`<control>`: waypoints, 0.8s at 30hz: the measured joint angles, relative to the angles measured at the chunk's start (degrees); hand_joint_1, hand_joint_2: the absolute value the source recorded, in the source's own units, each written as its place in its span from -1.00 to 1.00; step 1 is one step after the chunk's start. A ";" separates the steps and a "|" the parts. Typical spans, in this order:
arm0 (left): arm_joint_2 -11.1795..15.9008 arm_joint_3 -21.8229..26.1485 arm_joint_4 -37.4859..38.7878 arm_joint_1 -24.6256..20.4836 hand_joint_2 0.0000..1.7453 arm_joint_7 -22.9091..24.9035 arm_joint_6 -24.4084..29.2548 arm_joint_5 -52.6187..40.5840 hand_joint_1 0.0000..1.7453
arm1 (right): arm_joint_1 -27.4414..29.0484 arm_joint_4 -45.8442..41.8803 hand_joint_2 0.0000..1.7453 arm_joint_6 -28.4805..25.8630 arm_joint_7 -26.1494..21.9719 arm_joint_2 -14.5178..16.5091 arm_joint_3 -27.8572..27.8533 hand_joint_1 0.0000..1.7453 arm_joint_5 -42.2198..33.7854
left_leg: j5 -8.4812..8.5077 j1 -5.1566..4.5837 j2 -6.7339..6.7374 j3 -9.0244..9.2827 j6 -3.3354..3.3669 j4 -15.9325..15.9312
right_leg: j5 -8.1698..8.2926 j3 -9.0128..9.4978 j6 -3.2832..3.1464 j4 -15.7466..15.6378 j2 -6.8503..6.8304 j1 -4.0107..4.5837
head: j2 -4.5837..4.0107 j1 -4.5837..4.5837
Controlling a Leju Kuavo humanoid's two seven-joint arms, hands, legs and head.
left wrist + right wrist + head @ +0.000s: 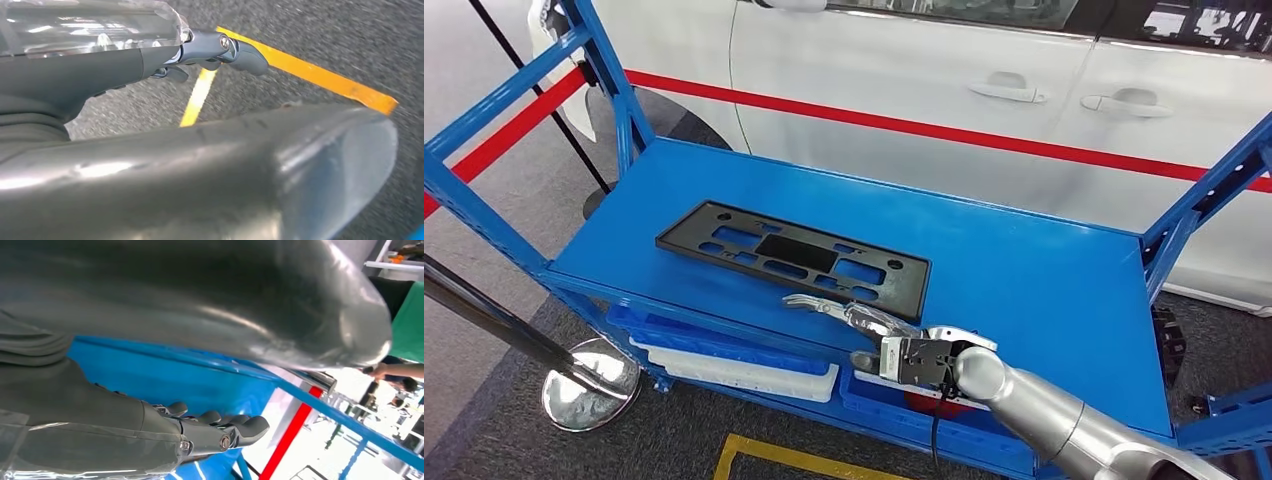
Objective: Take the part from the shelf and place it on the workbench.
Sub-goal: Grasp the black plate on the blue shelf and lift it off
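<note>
A black plastic part point(794, 259) lies flat on the blue shelf point(1024, 290), near its front edge, left of the middle. The right robot hand point(864, 322) reaches over that front edge, fingers stretched out and grasping nothing, fingertips just beside the part's near edge. The left robot hand point(210, 52) hangs above grey floor, released. A white car point(904, 70) stands behind the shelf.

Black slotted part point(794, 258) flat on shelf point(1044, 290).

Blue metal shelf cart point(1044, 270) with flat top deck, standing on grey carpeted floor point(484, 340). Flat black rectangular plastic plate with cut-outs point(794, 258) lying on deck, toward front-left. Below, on lower level, 1 white tray point(754, 378) and blue trays point(674, 335).
</note>
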 joint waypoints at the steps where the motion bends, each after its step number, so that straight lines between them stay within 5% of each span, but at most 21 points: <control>1: -0.01 -0.01 -0.01 -0.07 -1.00 -0.02 0.02 -0.01 -1.00 | -0.02 0.03 0.00 -0.04 0.02 0.02 0.03 -1.00 0.03 | -0.21 -0.04 0.07 -0.06 -0.36 0.02 | 0.67 0.28 -0.27 -1.72 -0.37 0.24 | 0.00 -0.06; 2: -0.01 -0.01 -0.02 -0.08 -1.00 -0.04 0.04 -0.02 -1.00 | -0.04 0.04 0.50 -0.14 0.03 0.03 0.05 -1.00 0.07 | -0.32 -0.17 0.18 -0.23 -0.78 0.11 | 0.37 0.22 -0.58 -2.36 -0.64 0.51 | 0.00 -0.13; 6: -0.01 0.00 -0.10 -0.06 -1.00 -0.19 0.11 -0.04 -1.00 | -0.17 -0.07 0.50 -1.98 -0.13 -0.49 0.13 -1.00 2.10 | -2.12 -0.29 1.37 -1.18 -2.17 2.58 | -0.13 0.77 -1.98 -3.22 -0.88 0.56 | 0.00 -0.32; 7: -0.03 -0.01 -0.12 -0.12 -1.00 -0.31 0.11 -0.10 -1.00 | -0.21 -0.13 1.00 -3.00 -0.27 -0.84 0.16 -1.00 3.33 | -3.66 -0.24 1.57 -2.53 -2.43 5.43 | -0.26 1.01 -2.28 -3.31 -1.03 0.59 | 0.00 -0.32; 9: -0.09 -0.03 -0.15 -0.10 -1.00 -0.68 0.08 -0.32 -1.00 | -0.24 -0.20 1.00 -5.67 -0.62 -1.31 0.45 -1.00 6.65 | -7.32 -0.28 1.65 -6.69 -2.63 13.32 | -0.56 1.28 -2.74 -3.27 -1.27 0.90 | 0.00 -0.33; 11: -0.11 -0.02 -0.16 0.09 -1.00 -1.10 0.02 -0.58 -1.00 | -0.20 -0.20 1.00 -9.83 -1.01 -1.40 0.97 -1.00 11.50 | -8.62 -0.32 1.66 -9.71 -2.49 17.97 | -0.79 1.53 -3.02 -3.23 -1.27 1.23 | 0.00 -0.33; 12: -0.11 -0.02 -0.17 0.17 -1.00 -1.28 0.00 -0.69 -1.00 | -0.21 -0.20 1.00 -12.45 -1.21 -1.40 1.20 -1.00 14.31 | -7.44 -0.37 1.65 -9.67 -2.34 16.99 | -0.91 1.71 -3.07 -3.21 -1.22 1.35 | 0.00 -0.33; 14: -0.10 -0.01 -0.21 0.19 -1.00 -1.49 -0.03 -0.84 -1.00 | -0.35 -0.20 1.00 -18.16 -1.60 -1.40 1.54 -1.00 20.09 | -2.58 -0.54 1.47 -6.88 -1.79 9.61 | -1.20 2.22 -3.01 -3.20 -1.13 1.47 | 0.00 -0.33; 16: -0.10 -0.01 -0.23 0.17 -1.00 -1.51 -0.02 -1.02 -1.00 | -0.60 -0.20 1.00 -23.08 -1.86 -1.40 1.73 -1.00 24.86 | 0.34 -0.82 1.20 -4.35 -1.09 2.86 | -1.45 2.52 -2.73 -3.05 -0.97 1.59 | 0.00 -0.33; 21: -0.14 -0.01 -0.24 0.30 -1.00 -1.38 0.02 -1.34 -1.00 | -0.98 -0.20 1.00 -30.10 -1.89 -1.40 2.67 -1.00 32.74 | 1.72 -0.76 1.08 -3.36 0.35 0.69 | -2.62 2.46 -1.45 -2.28 -0.53 1.75 | 0.00 -0.32; 24: -0.18 -0.01 -0.26 -0.04 -1.00 -1.54 -0.04 -1.46 -1.00 | -0.94 -0.16 1.00 -33.37 -1.85 -1.36 3.33 -1.00 35.87 | 2.03 -0.41 0.73 -3.12 0.85 0.33 | -7.42 -1.38 -0.79 6.41 0.40 1.16 | 0.00 -0.31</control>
